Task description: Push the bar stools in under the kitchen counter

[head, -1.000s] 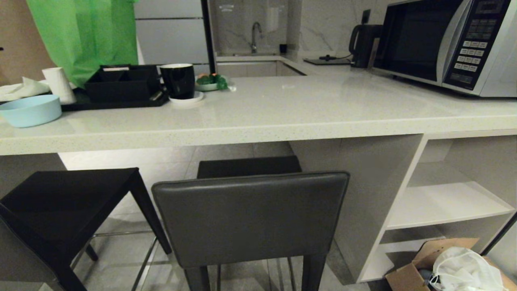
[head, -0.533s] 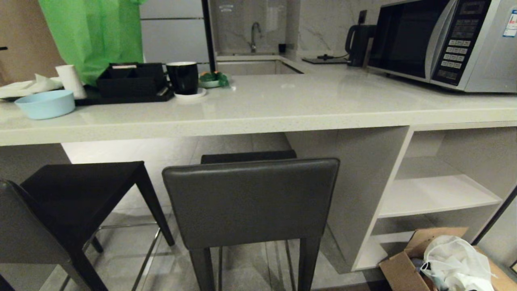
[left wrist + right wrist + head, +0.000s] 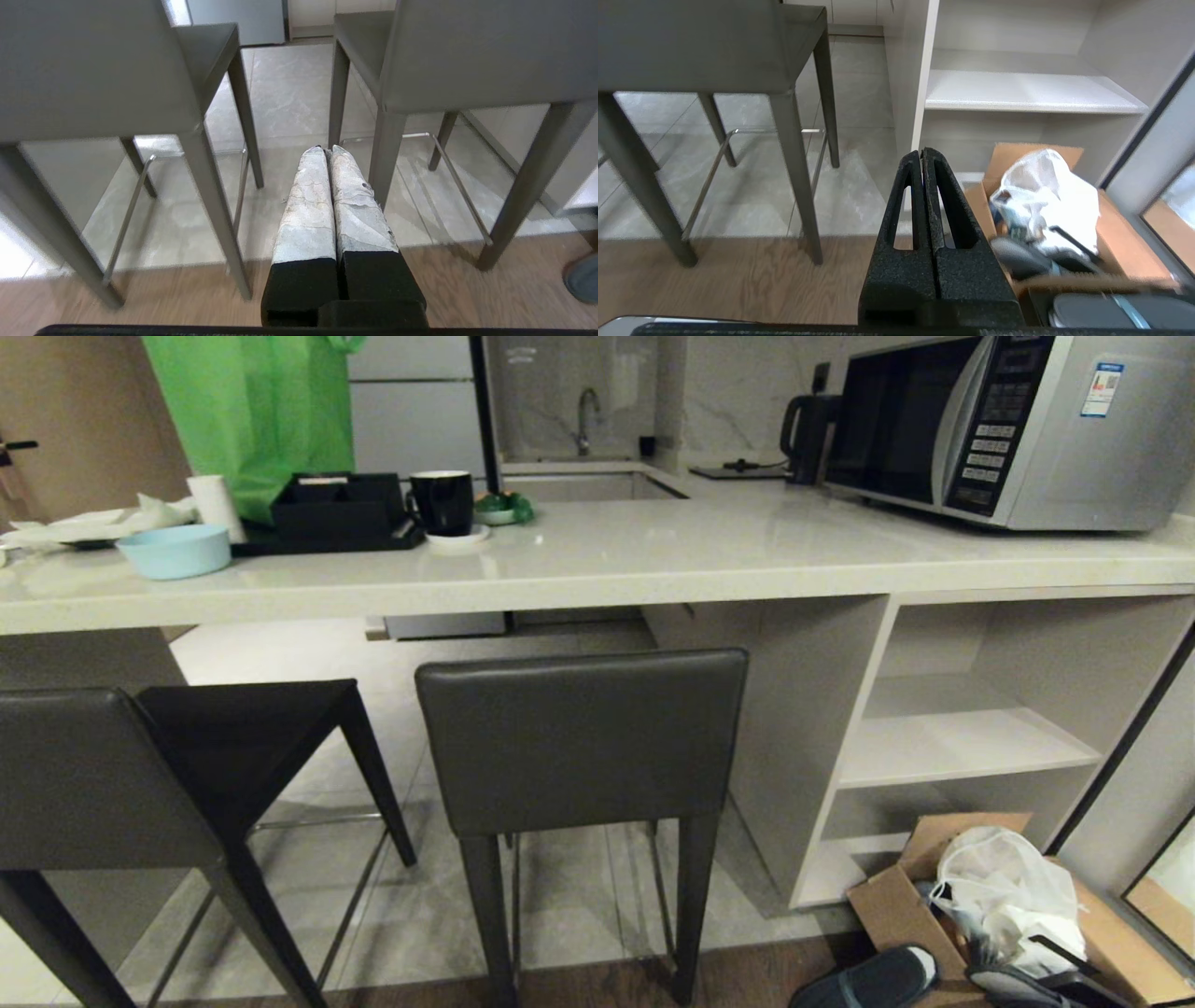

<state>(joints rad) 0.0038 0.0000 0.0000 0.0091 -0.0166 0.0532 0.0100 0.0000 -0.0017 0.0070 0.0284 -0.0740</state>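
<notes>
Glossy off-white stone desk [image 3: 653,569], pale tile floor [image 3: 579,896] beneath. Two leather-like square stools [image 3: 579,737] before it. My left tool [image 3: 327,151] and right tool [image 3: 922,154]: fingers pressed together, empty.

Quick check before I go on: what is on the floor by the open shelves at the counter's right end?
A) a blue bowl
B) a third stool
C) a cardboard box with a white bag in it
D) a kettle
C: the cardboard box with a white bag sits on the floor beside the open shelves.
</notes>
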